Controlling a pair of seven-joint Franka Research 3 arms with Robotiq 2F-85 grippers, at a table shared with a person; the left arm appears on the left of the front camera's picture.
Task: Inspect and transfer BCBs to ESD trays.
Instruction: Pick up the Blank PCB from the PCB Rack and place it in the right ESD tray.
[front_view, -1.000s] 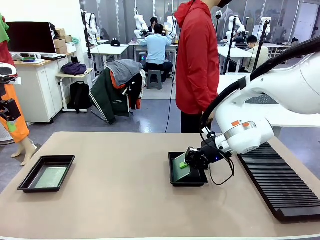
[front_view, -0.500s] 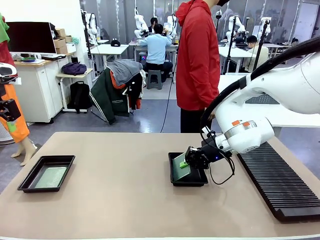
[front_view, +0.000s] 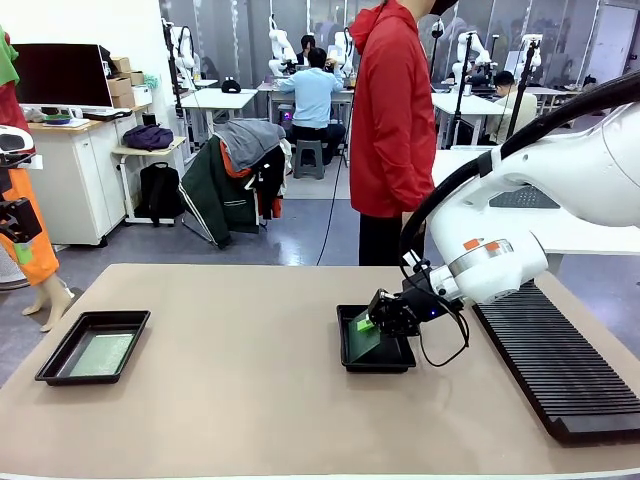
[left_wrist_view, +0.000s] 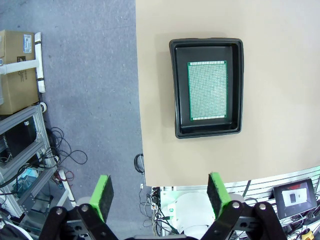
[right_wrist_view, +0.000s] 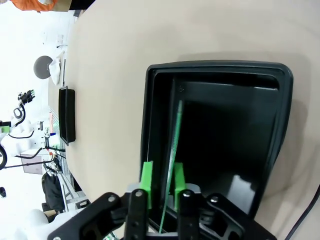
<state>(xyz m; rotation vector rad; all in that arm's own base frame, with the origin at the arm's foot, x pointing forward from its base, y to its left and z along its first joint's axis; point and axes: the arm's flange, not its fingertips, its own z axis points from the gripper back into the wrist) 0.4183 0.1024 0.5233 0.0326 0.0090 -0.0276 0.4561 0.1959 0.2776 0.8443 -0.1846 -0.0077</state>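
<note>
Tan table (front_view: 230, 400): left tray (front_view: 93, 346), centre tray (front_view: 376, 340), ribbed rack (front_view: 556, 365).

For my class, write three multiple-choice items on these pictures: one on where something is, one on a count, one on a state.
1. Where does the flat-lying BCB rest?
A. in the left tray
B. on the slotted rack
C. on bare table

2. How many black ESD trays are on the table?
A. one
B. two
C. three

3. How is the board in the right gripper positioned?
A. flat on the tray floor
B. tilted on edge between the pads
C. lying loose beside the tray

Answers: 1 A, the left wrist view shows it flat inside that tray; 2 B, the left one and the middle tray; 3 B, the right wrist view shows it edge-on, between the opening pads.
</note>
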